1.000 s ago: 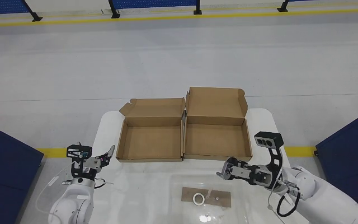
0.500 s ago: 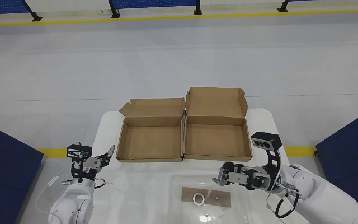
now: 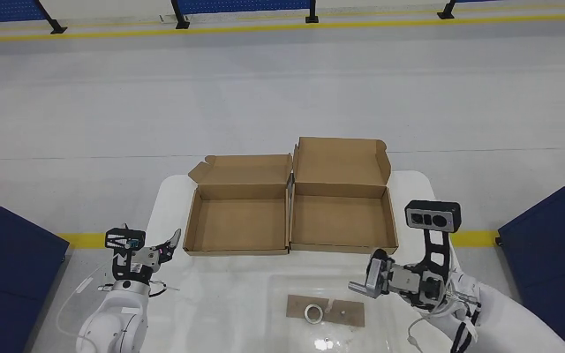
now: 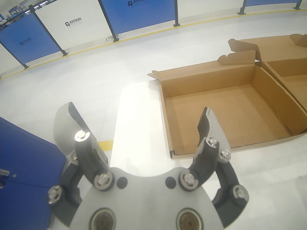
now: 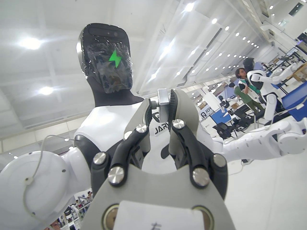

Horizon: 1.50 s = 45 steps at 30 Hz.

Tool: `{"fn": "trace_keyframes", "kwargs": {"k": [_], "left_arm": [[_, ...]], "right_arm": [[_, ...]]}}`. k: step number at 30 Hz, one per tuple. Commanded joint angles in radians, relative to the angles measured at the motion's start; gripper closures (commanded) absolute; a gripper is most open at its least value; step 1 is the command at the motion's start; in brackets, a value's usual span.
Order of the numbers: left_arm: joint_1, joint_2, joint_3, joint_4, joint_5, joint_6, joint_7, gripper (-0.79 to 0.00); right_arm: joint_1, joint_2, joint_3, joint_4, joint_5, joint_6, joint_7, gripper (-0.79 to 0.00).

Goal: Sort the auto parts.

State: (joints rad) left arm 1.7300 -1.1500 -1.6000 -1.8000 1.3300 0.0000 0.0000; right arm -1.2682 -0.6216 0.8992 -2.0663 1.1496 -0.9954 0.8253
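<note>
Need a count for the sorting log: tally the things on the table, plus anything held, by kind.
Open cardboard boxes: 2
Flat cardboard sheet: 1
White ring: 1
Metal part in the right tool: 1
Total: 5
A tiny bit on the sheet is too small to tell, so it is not counted.

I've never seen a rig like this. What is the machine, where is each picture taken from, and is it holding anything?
This is a two-armed robot working at a white table. One picture looks down from a camera above its arms; the other two come from cameras on its wrists. On the table stand two open cardboard boxes, the left box and the right box, side by side. Nearer the robot lies a brown card strip with a white ring on it. The left gripper has its fingers open and holds nothing. The right gripper, turned upward, has its fingers shut on a small metal part.
</note>
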Motion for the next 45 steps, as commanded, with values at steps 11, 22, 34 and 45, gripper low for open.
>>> {"fn": "trace_keyframes", "kwargs": {"k": [11,22,34,45], "left_arm": [[0.0,0.0,0.0,0.0,0.0,0.0,0.0,-0.785],[0.0,0.0,0.0,0.0,0.0,0.0,0.0,-0.785],[0.0,0.0,0.0,0.0,0.0,0.0,0.0,-0.785],[0.0,0.0,0.0,0.0,0.0,0.0,0.0,-0.785]], "right_arm": [[-0.001,-0.017,0.014,-0.002,0.05,0.033,0.033,0.0],[-0.102,-0.055,0.041,-0.064,0.296,0.045,0.044,0.0],[-0.191,-0.124,0.15,-0.09,0.483,0.16,0.16,0.0],[-0.212,-0.14,0.162,-0.132,0.505,0.217,0.087,0.0]]}}
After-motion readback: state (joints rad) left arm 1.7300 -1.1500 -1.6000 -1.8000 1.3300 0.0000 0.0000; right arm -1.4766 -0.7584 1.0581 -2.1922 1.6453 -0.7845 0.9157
